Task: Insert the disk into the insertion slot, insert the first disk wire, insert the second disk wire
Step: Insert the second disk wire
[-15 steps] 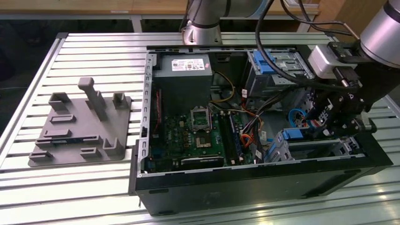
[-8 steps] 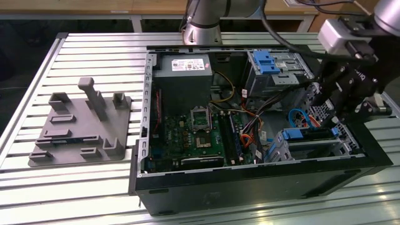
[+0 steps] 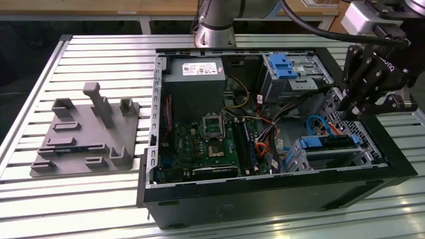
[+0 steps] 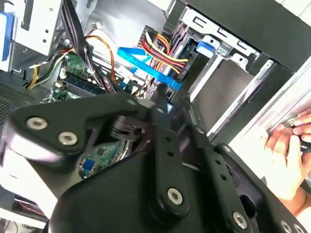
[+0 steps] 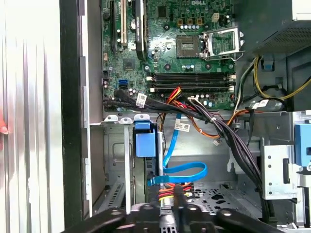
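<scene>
Disk [image 3: 330,144], blue-framed, is sitting inside the perforated sheet-metal insertion slot [image 3: 312,158] at the case's near right. Gripper [image 3: 350,111] is hovering just above it by the flat light-blue second disk wire [image 5: 182,170]; can't tell the fingers' state.

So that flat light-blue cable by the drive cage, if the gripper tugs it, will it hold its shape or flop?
Probably floppy: the light-blue cable already curls into a loop in the first wrist view. Being thin and flat, it likely bends easily one way but resists twisting. It looks light, so a push from the gripper would likely swing it aside rather than meet resistance.
</scene>
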Available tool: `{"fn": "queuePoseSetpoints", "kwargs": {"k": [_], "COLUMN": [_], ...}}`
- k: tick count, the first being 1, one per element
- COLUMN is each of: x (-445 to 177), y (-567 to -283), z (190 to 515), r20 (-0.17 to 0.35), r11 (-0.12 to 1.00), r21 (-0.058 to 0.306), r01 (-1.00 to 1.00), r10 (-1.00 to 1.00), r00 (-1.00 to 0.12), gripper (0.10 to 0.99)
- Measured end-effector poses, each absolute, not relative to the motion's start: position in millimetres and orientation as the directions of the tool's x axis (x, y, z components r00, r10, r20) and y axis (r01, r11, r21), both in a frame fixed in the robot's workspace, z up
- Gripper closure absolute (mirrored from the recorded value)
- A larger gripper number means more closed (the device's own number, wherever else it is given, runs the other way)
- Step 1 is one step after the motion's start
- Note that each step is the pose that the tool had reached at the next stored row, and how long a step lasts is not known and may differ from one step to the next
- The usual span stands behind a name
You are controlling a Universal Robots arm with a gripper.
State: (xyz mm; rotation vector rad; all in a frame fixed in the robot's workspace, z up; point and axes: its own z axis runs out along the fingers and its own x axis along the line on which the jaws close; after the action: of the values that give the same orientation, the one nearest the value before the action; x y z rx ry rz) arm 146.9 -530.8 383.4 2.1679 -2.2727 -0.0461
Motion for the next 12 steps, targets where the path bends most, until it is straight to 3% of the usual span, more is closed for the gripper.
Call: {"fn": "queuePoseSetpoints", "kwargs": {"k": [4, 12], "x": [146.9, 146.9], "y": [-530.7, -530.6], "z": [383.4, 383.4], "r20": [-0.02, -0.02], "r11": [0.047, 0.047], "r21": [0.021, 0.022], "r01": [-0.999, -0.999], "r10": [-0.999, -0.999], "r00": [-0.047, -0.047], "gripper": [0.984, 0.984]}}
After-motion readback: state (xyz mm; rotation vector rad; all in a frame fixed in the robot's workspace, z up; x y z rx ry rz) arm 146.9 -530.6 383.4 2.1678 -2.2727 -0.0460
